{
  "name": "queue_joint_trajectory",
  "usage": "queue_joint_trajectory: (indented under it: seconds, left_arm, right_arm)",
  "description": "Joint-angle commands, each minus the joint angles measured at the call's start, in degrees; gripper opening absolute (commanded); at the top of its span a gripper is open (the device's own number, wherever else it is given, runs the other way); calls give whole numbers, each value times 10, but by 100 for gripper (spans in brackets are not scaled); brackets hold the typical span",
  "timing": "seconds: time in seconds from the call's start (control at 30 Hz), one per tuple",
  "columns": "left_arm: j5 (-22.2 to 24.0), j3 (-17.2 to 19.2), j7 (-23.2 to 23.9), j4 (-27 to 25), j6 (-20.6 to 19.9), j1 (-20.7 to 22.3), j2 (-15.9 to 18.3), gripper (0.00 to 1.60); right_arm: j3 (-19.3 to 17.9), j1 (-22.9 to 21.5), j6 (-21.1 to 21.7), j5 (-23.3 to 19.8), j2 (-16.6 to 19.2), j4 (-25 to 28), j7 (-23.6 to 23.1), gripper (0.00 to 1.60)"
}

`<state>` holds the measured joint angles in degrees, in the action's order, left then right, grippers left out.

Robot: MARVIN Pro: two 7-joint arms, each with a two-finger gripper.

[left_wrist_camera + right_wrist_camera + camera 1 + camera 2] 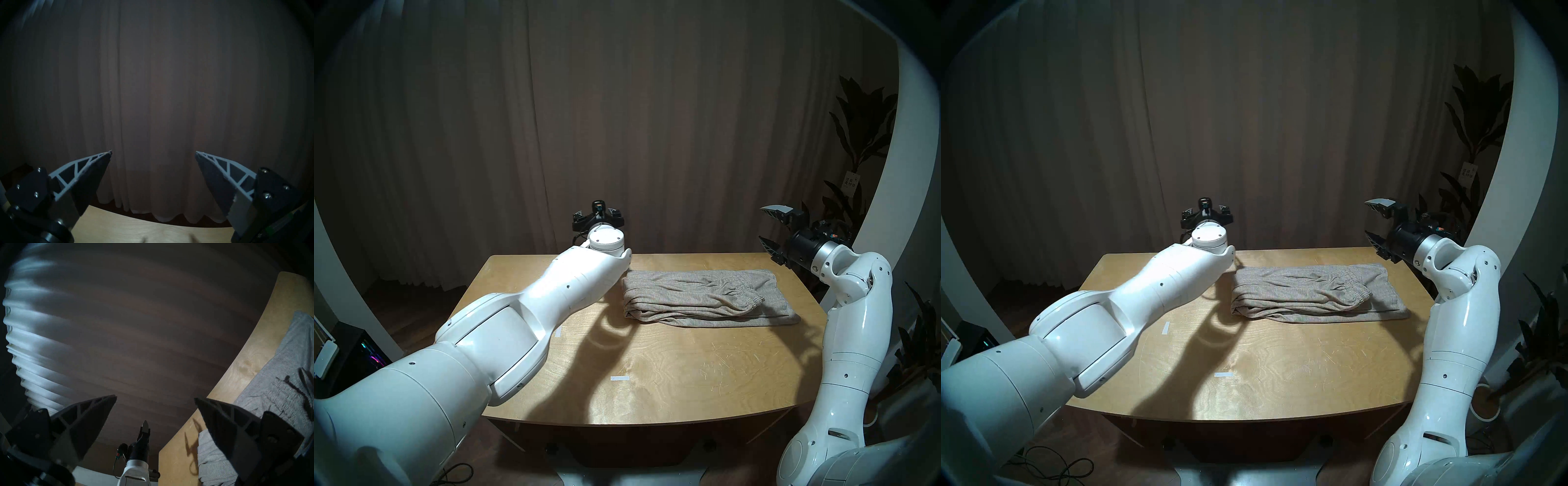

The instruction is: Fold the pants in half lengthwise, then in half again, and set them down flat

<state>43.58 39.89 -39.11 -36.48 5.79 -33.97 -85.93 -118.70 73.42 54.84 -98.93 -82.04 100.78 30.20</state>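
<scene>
1. We are seeing the light heather-grey knit sweatpants point(704, 297) lying folded into a compact, layered rectangle on the light plywood table point(670, 370), toward its far right part.
2. We are noting the gathered elastic waistband point(743, 292) sitting on top of the stack, toward the right end; the folded edges are stacking up at the left end.
3. We are seeing the left gripper point(153, 153) hanging above the far left table edge, clear of the pants, fingers spread wide with nothing between them; it is facing the brown pleated curtain point(153, 84).
4. We are seeing the right gripper point(767, 229) hovering over the right part of the table, above the right end of the pants, fingers spread apart and empty.
5. In the right wrist view, we are catching a dark gripper shadow lying by the waistband, and gripper shadows falling on the table.
6. We are spotting two small white tape strips point(619, 378) on the tabletop, one near the front centre, one near the left arm; no writing showing on them.
7. We are seeing a white tag point(850, 183) hanging on the dark leafy plant point(857, 135) at right; printed marks are there but too small to read.
8. No readable brand anywhere on the arms or pants.
</scene>
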Motion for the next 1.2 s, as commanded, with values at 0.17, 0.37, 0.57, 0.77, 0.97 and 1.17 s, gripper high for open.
queue_joint_trajectory:
  seconds: [0.17,0.37,0.57,0.77,0.97,1.17]
  left_arm:
    - [2,25,4,-12,19,-7,76,160]
    - [2,33,10,-16,22,-19,101,160]
    - [3,39,24,-25,25,-25,120,160]
    - [3,45,39,-38,29,-29,133,160]
    - [3,48,55,-52,31,-35,144,160]
    - [3,50,69,-64,33,-42,152,160]
  right_arm:
    - [52,-19,-2,30,-11,20,-8,160]
    - [74,-23,-4,50,-11,17,-7,160]
    - [91,-27,-7,71,-10,12,-6,160]
    - [105,-34,-12,92,-5,7,-6,160]
    - [116,-42,-16,116,4,0,-6,160]
    - [128,-52,-21,137,12,-9,-7,160]
